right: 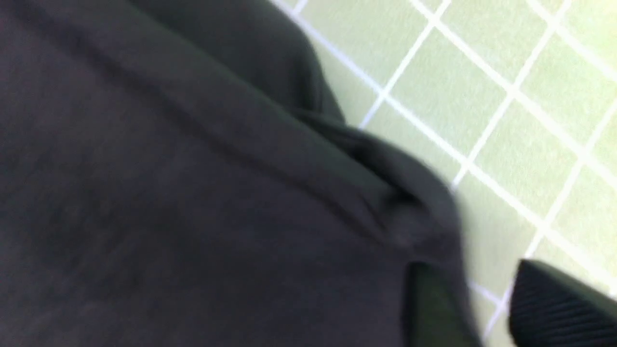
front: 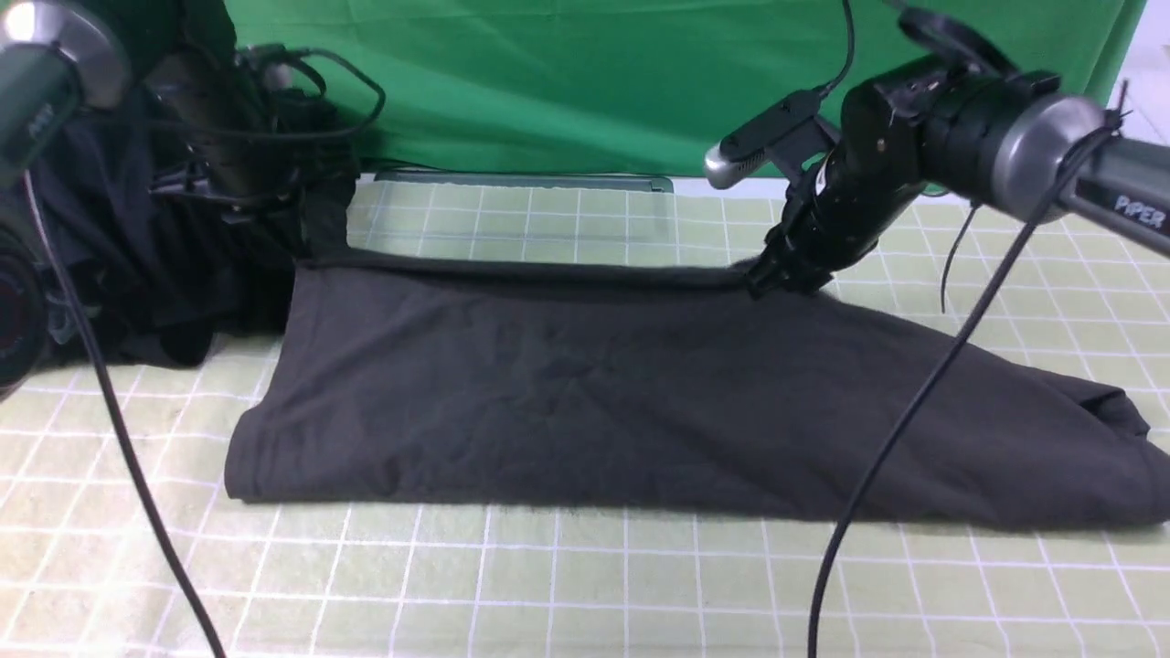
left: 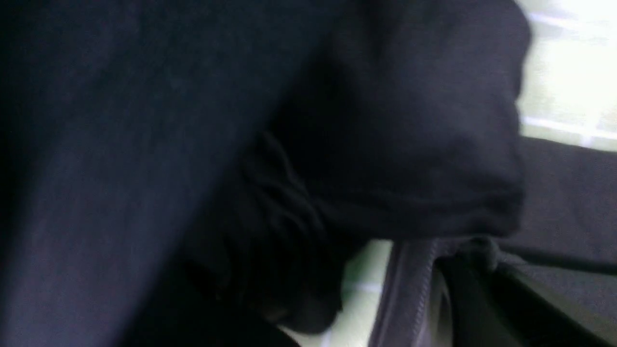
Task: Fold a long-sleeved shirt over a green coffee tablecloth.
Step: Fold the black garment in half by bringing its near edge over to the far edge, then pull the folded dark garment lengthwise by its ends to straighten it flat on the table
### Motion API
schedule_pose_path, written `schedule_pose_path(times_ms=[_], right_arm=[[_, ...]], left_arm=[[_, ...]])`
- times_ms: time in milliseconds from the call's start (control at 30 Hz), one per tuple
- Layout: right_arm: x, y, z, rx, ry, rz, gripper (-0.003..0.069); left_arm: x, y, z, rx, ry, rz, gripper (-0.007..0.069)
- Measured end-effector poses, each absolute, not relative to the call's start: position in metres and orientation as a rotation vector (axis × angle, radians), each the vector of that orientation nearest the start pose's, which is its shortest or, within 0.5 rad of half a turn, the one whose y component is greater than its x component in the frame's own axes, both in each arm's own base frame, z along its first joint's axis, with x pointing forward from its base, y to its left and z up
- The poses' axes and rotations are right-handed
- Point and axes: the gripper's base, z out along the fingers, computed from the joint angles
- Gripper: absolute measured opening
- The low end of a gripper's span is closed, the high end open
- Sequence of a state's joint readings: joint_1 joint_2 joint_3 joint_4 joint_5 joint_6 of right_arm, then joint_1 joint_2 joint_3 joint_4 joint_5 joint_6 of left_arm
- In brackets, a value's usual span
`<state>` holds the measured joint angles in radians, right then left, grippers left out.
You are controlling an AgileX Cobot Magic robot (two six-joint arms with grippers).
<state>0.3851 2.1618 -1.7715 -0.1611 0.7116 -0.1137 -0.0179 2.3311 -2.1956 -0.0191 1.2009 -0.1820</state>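
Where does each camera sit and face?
Front view: between left arm and right arm, facing forward over the long-sleeved shirt on the green coffee tablecloth; both show.
Left wrist view: on the left arm, against dark cloth; own parts unclear.
Right wrist view: on the right arm, over shirt's edge; right end effector shows.
Front and right wrist share shirt, tablecloth.
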Motion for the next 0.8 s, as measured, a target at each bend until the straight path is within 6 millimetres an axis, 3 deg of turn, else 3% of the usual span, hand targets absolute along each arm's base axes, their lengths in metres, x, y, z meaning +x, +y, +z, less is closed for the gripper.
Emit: schedule_pose_path(times_ms=[100,167,233,333,367,433,467,533,567,600,667,733,767,800], right_arm=[[0.453,0.173,0.208,-0.739,2.449,-0.076,0.0342],[0.452,0.171,0.223,-0.728,2.434,-0.087,0.0368],[0.449,0.169,0.233,-0.722,2.432,-0.091,0.0363],[0.429,0.158,0.285,-0.704,2.404,-0.11,0.0282],[0.428,0.156,0.288,-0.707,2.412,-0.115,0.0264],[0.415,0.14,0.316,-0.681,2.413,-0.136,0.0155],[0.406,0.122,0.333,-0.639,2.431,-0.152,0.0067],[0.399,0.09,0.342,-0.558,2.477,-0.17,0.002],[0.397,0.086,0.341,-0.553,2.493,-0.173,0.0018],[0.392,0.059,0.34,-0.481,2.549,-0.173,0.0003],[0.383,0.022,0.326,-0.382,2.679,-0.135,-0.0002],[0.374,-0.009,0.301,-0.289,2.81,-0.05,0.0004],[0.373,-0.014,0.298,-0.264,2.82,-0.029,0.0006],[0.369,-0.028,0.281,-0.221,2.864,0.048,0.0034]], left_arm=[[0.506,-0.009,0.225,-0.229,2.78,-0.05,0.0137],[0.509,-0.006,0.236,-0.216,2.735,-0.01,0.0251],[0.51,-0.004,0.244,-0.21,2.713,0.014,0.03],[0.509,-0.004,0.276,-0.207,2.642,-0.009,0.0396],[0.509,-0.004,0.278,-0.203,2.636,-0.018,0.0396],[0.504,-0.013,0.295,-0.167,2.611,-0.149,0.036],[0.498,-0.021,0.308,-0.124,2.591,-0.24,0.0287],[0.483,-0.036,0.326,-0.044,2.575,-0.304,0.0137],[0.482,-0.036,0.328,-0.039,2.576,-0.306,0.0124],[0.468,-0.047,0.335,0.018,2.587,-0.316,0.0056],[0.448,-0.066,0.336,0.089,2.63,-0.324,0.0016],[0.423,-0.086,0.322,0.181,2.724,-0.292,-0.0001],[0.421,-0.088,0.324,0.189,2.718,-0.289,-0.0002],[0.406,-0.101,0.304,0.25,2.794,-0.257,-0.0006]])
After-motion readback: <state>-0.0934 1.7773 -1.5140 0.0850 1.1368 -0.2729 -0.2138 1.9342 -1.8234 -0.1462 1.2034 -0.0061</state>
